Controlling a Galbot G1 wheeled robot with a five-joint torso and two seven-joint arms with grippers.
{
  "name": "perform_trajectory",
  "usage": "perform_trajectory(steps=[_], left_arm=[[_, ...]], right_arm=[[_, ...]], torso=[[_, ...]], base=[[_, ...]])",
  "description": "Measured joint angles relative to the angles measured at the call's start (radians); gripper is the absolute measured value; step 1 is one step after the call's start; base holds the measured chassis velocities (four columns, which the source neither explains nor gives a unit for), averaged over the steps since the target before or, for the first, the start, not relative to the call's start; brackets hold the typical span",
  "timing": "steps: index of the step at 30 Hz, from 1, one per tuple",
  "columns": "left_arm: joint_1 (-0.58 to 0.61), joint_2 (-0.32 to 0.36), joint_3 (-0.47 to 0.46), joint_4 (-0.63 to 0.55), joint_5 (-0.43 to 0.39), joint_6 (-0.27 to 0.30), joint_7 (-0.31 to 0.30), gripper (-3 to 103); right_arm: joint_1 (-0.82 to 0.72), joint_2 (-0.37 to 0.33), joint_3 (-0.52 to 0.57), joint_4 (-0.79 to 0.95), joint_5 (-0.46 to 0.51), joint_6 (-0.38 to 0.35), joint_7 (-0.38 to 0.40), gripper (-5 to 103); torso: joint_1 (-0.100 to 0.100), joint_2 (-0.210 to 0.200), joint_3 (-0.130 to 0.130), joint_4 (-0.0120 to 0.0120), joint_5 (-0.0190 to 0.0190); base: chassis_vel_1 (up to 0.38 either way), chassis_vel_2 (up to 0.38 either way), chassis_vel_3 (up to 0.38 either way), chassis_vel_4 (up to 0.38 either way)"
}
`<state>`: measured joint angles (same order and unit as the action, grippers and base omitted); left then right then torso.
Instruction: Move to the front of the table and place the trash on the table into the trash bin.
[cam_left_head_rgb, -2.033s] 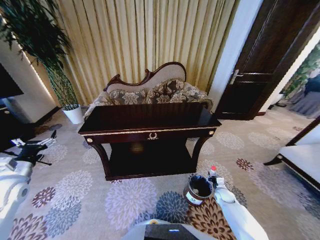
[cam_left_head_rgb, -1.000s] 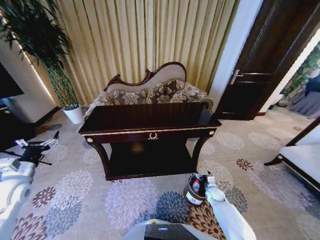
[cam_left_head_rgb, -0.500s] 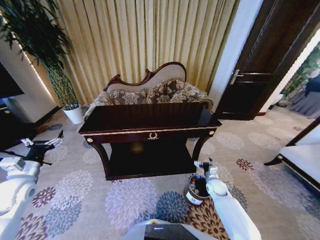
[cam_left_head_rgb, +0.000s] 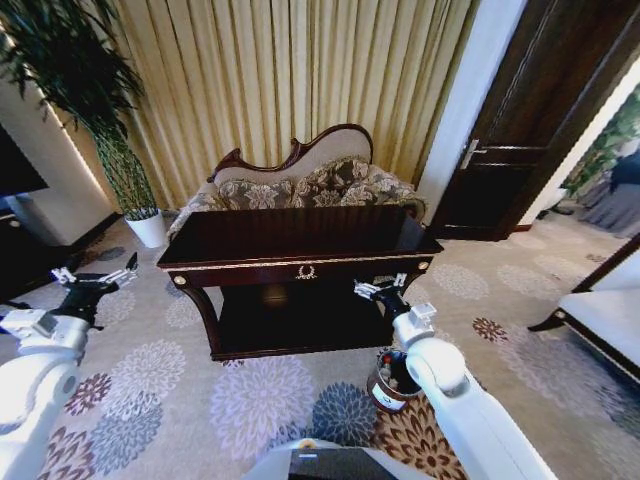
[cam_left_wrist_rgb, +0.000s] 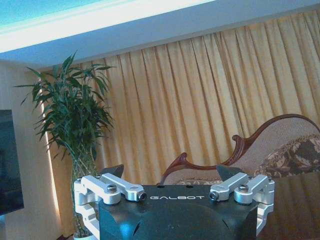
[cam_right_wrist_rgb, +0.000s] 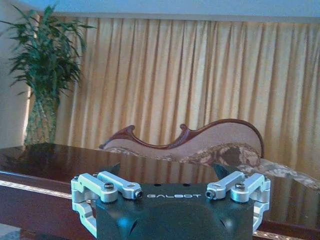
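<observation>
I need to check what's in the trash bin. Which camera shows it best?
The head view: the trash bin stands on the carpet beside the right arm, its mouth partly hidden. The wrist views face the table, sofa and curtains instead.

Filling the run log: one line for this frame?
right gripper: open, raised before table front | left gripper: open, out left | trash bin: floor beside right arm, bottle inside

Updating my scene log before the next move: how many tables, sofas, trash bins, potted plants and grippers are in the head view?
Tables: 1, the table
Sofas: 1, the sofa
Trash bins: 1, the trash bin
Potted plants: 1, the potted plant
Grippers: 2, the left gripper and the right gripper
Total: 6
</observation>
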<state>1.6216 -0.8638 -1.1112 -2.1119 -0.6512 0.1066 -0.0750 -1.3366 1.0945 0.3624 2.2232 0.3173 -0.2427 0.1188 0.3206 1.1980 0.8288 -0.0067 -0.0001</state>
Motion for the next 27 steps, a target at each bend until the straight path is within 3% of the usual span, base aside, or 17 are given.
perform_trajectory(steps=[10,27], left_arm=[[-0.002,0.000,0.008,0.002,0.000,0.000,0.001,100],[0.007,-0.002,0.002,0.000,-0.001,-0.005,0.006,100]], right_arm=[[-0.013,-0.004,0.013,-0.001,-0.005,-0.002,0.000,100],[-0.014,0.004,0.019,-0.010,-0.007,0.002,0.000,100]], torso=[[0.000,0.000,0.000,0.0001,0.0001],[0.000,0.000,0.000,-0.0001,0.0003]], base=[[0.043,-0.045,-0.049,0.048],[0.200,-0.198,-0.197,0.197]])
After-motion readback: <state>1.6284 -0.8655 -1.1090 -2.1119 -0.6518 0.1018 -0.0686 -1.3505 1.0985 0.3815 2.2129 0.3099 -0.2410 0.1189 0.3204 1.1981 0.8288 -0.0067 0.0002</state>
